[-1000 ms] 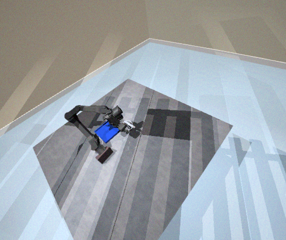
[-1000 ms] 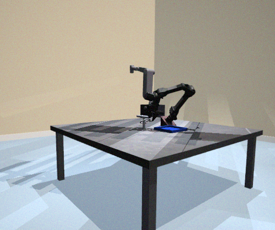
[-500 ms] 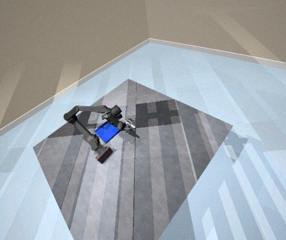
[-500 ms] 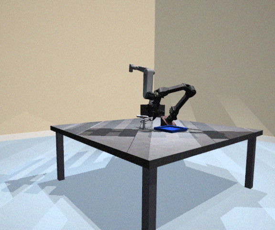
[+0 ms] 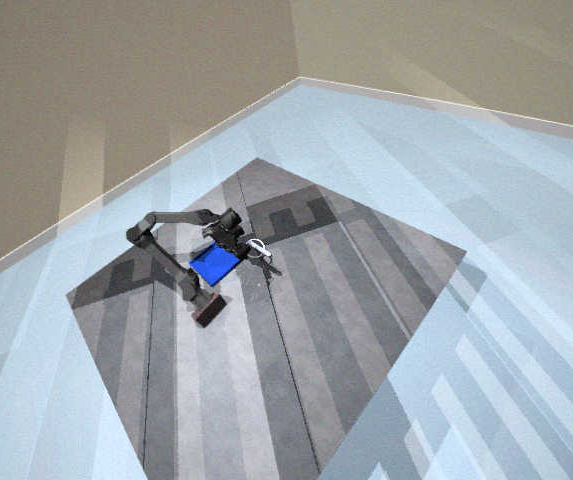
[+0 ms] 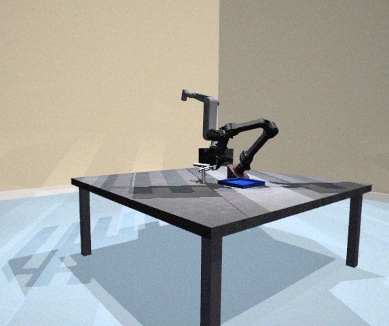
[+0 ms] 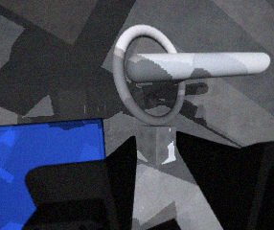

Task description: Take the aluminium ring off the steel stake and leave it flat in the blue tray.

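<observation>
Still around the stake [image 6: 203,176] [image 7: 199,66], ring [image 5: 248,242] [image 6: 206,169] [image 7: 119,81].Firmly between tool [image 5: 245,254] [image 6: 216,167] [image 7: 154,138] fingertips: ring [image 5: 248,242] [image 6: 206,169] [image 7: 119,81].

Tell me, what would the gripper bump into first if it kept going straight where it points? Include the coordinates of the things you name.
Probably the table top [image 5: 327,310] [image 6: 173,206] [image 7: 242,112], close beside the steel stake [image 5: 262,250] [image 6: 203,178] [image 7: 223,64]. The gripper [image 5: 246,252] [image 6: 216,167] [image 7: 154,138] slants steeply down; depth is unclear, so its held ring [image 5: 255,239] [image 6: 211,168] [image 7: 119,81] might catch the stake sooner.
</observation>
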